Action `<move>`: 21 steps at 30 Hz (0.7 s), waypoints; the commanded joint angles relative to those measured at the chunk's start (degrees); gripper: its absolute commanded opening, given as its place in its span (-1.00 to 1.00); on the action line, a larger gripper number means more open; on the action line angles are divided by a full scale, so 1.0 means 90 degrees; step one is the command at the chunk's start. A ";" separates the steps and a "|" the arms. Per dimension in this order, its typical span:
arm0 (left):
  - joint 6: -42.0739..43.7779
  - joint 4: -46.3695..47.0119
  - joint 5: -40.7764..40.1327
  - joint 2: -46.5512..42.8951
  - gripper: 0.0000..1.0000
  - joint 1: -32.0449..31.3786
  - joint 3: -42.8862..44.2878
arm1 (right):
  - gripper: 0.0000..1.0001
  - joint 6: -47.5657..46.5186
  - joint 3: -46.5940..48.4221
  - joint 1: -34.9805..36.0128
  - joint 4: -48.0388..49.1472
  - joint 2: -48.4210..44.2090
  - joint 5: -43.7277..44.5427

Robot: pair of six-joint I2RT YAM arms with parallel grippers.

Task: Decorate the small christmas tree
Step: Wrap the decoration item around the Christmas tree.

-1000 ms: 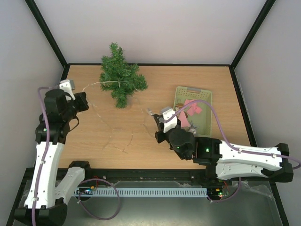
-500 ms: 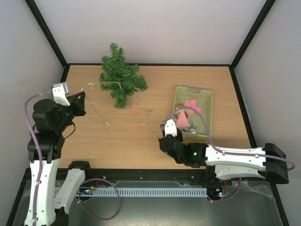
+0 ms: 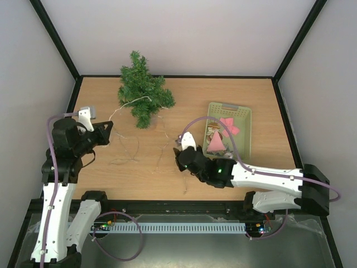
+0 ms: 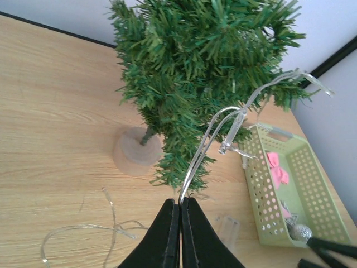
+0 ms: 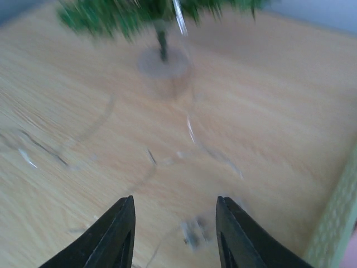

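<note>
The small christmas tree (image 3: 143, 92) stands at the back of the wooden table on a round wooden base (image 4: 135, 152); it also fills the top of the left wrist view (image 4: 201, 61). A thin string of clear fairy lights (image 3: 131, 101) runs from the tree down over the table (image 3: 125, 156). My left gripper (image 3: 109, 133) is shut on this light string (image 4: 209, 139), left of the tree. My right gripper (image 3: 177, 158) is open and empty, low over the table near a loose part of the string (image 5: 192, 231); its view is blurred.
A pale green basket (image 3: 229, 129) at the right holds pink bows (image 3: 227, 125) and a silver ball (image 4: 302, 232). Loose loops of wire lie on the table (image 4: 83, 229). Black frame rails edge the table (image 3: 178, 204).
My left gripper has swung right and lower, pulling the light string with it. My right gripper has moved left and a little farther back, away from the basket, over the loose wire.
</note>
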 commanded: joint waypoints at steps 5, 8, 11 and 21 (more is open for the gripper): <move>0.0175 0.0452 0.1422 -0.0233 -0.95 0.0016 -0.0181 | -0.03 -0.1855 0.2131 -0.0021 -0.0322 -0.0483 -0.0965; 0.0158 0.0673 0.1836 -0.0295 -0.95 -0.0189 -0.0298 | 0.05 -0.2895 0.2674 -0.0012 -0.0168 -0.0461 -0.1960; 0.0252 0.0656 0.1927 -0.0313 -0.95 -0.0367 -0.0230 | 0.09 -0.4491 0.2625 -0.0011 0.0117 -0.0449 -0.2576; 0.0250 0.0676 0.2091 -0.0422 -0.95 -0.0479 -0.0271 | 0.07 -0.7237 0.3840 -0.0089 -0.0148 0.1072 -0.1640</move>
